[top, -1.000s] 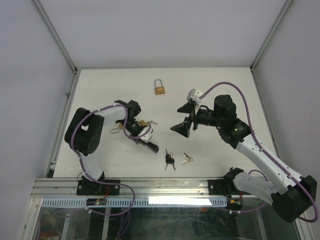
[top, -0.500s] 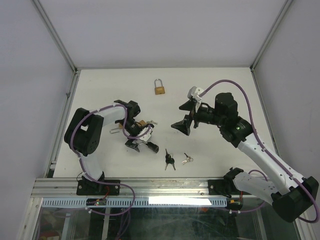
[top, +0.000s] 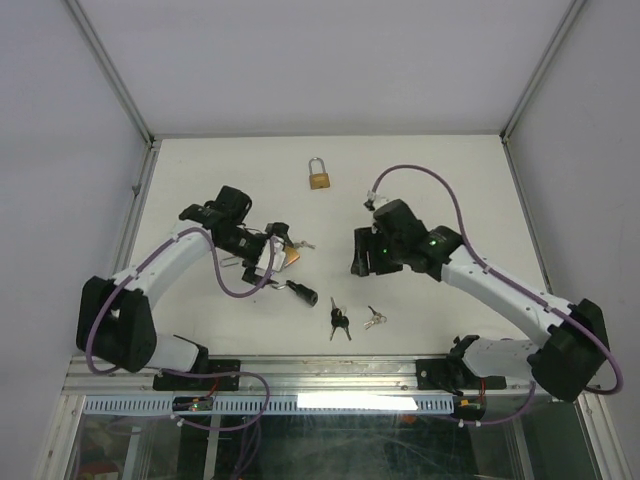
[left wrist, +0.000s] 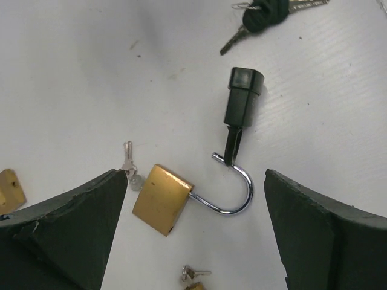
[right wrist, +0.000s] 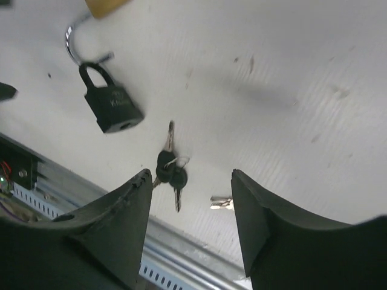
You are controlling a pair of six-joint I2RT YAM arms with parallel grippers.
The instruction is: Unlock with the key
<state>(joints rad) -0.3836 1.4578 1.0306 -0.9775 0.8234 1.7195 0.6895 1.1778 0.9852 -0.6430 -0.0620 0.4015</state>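
The top view alone takes in both arms and the whole of a second brass padlock [top: 319, 180], which lies well beyond the black padlock [top: 303, 292] on the far part of the table [top: 440, 180]. Both wrist views show that the brass padlock [left wrist: 162, 199] just beside the black padlock has its shackle standing open. The shackle's free end meets the black one's shackle; whether the two are hooked together I cannot tell. The left wrist view also shows a small silver key [left wrist: 127, 158] at the corner of the brass body farthest from the black padlock. The right wrist view gives the black-headed keys [right wrist: 171, 169] near the black padlock, on its side toward the rail [right wrist: 181, 266].

The left arm is bent at the elbow. The left gripper [left wrist: 193, 175] hangs over the brass padlock with its fingers spread wide, touching nothing. The right arm lies low and extended, with the right gripper [right wrist: 190, 175] held off the table, its fingers apart and nothing between them.

The brass padlock lies flat, its long axis running from body to shackle, with the shackle toward the black padlock. The black padlock also lies flat, its body end away from the brass one. One key blade points toward the black padlock and another points away.
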